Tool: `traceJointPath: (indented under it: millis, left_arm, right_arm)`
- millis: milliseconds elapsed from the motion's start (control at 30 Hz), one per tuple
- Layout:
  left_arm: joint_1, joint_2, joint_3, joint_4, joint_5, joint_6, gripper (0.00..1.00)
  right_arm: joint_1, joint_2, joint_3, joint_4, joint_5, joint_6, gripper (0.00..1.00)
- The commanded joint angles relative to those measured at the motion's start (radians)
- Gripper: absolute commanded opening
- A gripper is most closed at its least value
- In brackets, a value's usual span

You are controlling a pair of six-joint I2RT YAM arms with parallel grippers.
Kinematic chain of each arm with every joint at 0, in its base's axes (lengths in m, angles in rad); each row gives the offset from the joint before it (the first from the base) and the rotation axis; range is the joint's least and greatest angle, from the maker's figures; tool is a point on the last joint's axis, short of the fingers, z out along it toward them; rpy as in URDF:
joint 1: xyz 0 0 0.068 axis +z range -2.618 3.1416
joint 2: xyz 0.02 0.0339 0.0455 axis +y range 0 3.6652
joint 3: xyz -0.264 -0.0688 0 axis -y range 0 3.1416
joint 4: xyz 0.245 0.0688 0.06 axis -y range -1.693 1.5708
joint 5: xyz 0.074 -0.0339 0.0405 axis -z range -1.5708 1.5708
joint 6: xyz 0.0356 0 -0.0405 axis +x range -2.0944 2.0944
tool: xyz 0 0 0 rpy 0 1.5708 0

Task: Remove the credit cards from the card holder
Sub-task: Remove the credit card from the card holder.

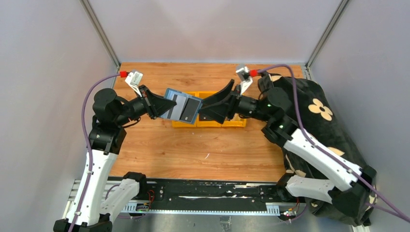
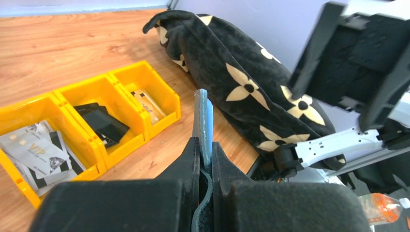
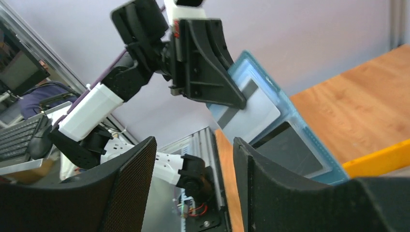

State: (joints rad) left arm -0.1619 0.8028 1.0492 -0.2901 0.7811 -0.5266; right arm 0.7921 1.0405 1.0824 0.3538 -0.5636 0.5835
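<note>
Nearest me, the left end effector (image 2: 204, 147) pinches the card holder (image 2: 202, 113) edge-up; its credit cards (image 3: 251, 113) face my right end effector (image 3: 193, 142), jaws agape, just beside.

Yellow bins (image 1: 209, 123) on wooden table (image 1: 193, 150); black flowered bag (image 1: 333, 128), perhaps, beside.

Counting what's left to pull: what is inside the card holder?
A pale grey card and a dark grey card sit in pockets of the card holder. The left gripper covers one end, hiding anything there.
</note>
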Motion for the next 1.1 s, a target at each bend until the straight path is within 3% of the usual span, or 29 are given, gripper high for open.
traceJointPath:
  millis: [0, 367, 567, 767, 1067]
  left_arm:
    - [0.007, -0.007, 0.009, 0.04, -0.007, -0.009, 0.0]
    - [0.007, -0.017, -0.012, 0.141, 0.047, -0.104, 0.0]
    - [0.007, -0.02, -0.018, 0.178, 0.072, -0.152, 0.0]
    - [0.007, -0.02, -0.065, 0.361, 0.13, -0.319, 0.0]
    - [0.007, -0.012, -0.09, 0.414, 0.163, -0.389, 0.0]
  right_arm:
    - [0.025, 0.096, -0.036, 0.154, -0.103, 0.163, 0.63]
    - [0.025, 0.252, -0.062, 0.36, -0.154, 0.327, 0.64]
    - [0.025, 0.29, -0.065, 0.362, -0.131, 0.336, 0.64]
    - [0.03, 0.314, -0.056, 0.353, -0.107, 0.344, 0.64]
    - [0.033, 0.386, -0.055, 0.668, -0.165, 0.534, 0.53]
